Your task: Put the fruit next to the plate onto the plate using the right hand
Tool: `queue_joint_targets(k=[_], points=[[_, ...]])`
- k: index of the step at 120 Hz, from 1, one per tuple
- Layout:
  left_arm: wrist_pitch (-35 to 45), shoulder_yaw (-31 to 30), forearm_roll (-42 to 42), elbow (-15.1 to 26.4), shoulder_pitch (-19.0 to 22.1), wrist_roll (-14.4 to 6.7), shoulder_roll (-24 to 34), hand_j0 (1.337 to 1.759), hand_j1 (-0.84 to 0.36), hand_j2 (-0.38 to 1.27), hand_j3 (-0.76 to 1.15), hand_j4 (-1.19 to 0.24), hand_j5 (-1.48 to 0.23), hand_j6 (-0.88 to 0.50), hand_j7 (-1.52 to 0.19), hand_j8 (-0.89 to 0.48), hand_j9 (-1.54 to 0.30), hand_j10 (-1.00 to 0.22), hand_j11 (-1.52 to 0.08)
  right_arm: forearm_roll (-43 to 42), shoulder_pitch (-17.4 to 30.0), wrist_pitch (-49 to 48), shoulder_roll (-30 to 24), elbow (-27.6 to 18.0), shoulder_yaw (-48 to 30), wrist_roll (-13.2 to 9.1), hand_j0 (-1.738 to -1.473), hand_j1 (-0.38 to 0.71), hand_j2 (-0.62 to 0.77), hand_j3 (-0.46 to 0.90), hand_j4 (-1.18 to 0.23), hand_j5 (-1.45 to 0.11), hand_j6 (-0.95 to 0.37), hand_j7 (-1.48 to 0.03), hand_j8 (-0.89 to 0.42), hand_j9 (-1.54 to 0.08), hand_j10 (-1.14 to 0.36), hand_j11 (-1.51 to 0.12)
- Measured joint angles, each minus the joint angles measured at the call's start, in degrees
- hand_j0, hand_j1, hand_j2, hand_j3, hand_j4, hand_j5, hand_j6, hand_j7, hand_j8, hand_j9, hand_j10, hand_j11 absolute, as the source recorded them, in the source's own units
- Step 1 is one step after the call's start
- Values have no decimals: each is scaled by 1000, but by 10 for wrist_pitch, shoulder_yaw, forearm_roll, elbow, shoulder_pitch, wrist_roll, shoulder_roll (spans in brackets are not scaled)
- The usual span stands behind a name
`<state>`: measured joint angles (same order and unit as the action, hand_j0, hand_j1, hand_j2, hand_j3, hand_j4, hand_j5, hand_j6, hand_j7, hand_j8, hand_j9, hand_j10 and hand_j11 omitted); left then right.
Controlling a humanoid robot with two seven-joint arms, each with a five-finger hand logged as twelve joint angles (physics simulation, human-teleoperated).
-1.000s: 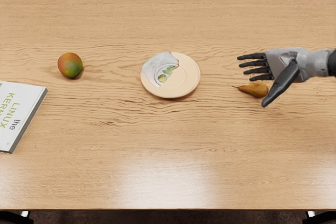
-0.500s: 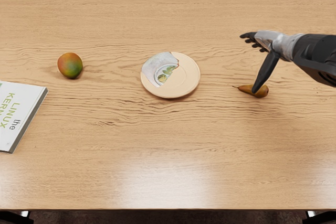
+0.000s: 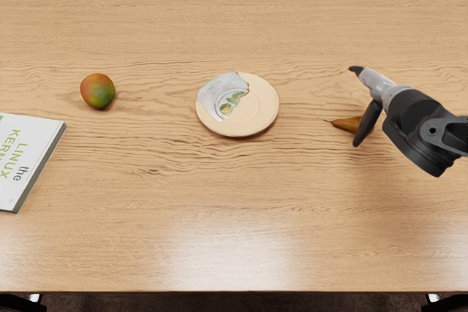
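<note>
A small brown pear [image 3: 346, 123] lies on its side on the wooden table [image 3: 234, 210], a hand's width right of the tan plate [image 3: 262, 109]. My right hand [image 3: 363, 107] hovers directly over the pear's right end, turned edge-on to the camera. Its fingers [image 3: 358, 71] stretch straight toward the back left and the dark thumb [image 3: 365, 125] hangs down across the pear, hiding its fat end. The hand is open and holds nothing. Whether the thumb touches the pear I cannot tell. A grey-white patch with green marks [image 3: 224, 94] covers the plate's left part.
A red-green mango [image 3: 97, 90] sits far left of the plate. A white book [image 3: 22, 155] lies at the table's left edge. My right forearm [image 3: 428, 131] comes in low from the right edge.
The right hand has rolled from flat, palm down, to edge-on and dropped toward the pear, with the forearm swinging nearer the camera. Pear, plate, mango and book have stayed put.
</note>
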<state>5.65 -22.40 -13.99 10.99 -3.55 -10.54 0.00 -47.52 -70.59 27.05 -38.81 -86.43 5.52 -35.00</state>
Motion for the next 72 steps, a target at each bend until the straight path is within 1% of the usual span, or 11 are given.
queue_joint_targets(k=[10, 21, 46, 61, 72], points=[[0, 0, 0, 0, -1, 0, 0, 1658, 349, 0, 0, 0, 0, 0, 0, 0, 0, 0, 0, -7, 11, 26, 3, 7, 1, 0, -1658, -297, -7, 0, -48, -59, -50, -59, -49, -59, -48, -59], [0, 0, 0, 0, 0, 0, 0, 1658, 349, 0, 0, 0, 0, 0, 0, 0, 0, 0, 0, -10, 19, 34, 20, 31, 2, 0, -1658, -261, -13, 0, -78, -98, -79, -98, -79, -98, -78, -98], [0, 0, 0, 0, 0, 0, 0, 1658, 349, 0, 0, 0, 0, 0, 0, 0, 0, 0, 0, -12, 17, -25, 52, 87, 3, 0, -1658, -173, -27, 0, -151, -193, -153, -193, -152, -193, -151, -193], [0, 0, 0, 0, 0, 0, 0, 1658, 349, 0, 0, 0, 0, 0, 0, 0, 0, 0, 0, -25, 22, -31, 59, 99, 3, 0, -1658, -135, -34, 0, -182, -234, -184, -233, -183, -234, -182, -234], [0, 0, 0, 0, 0, 0, 0, 1658, 349, 0, 0, 0, 0, 0, 0, 0, 0, 0, 0, -30, 27, -18, 60, 100, 5, 0, -1658, -117, -36, 0, -198, -254, -199, -253, -198, -254, -197, -253]])
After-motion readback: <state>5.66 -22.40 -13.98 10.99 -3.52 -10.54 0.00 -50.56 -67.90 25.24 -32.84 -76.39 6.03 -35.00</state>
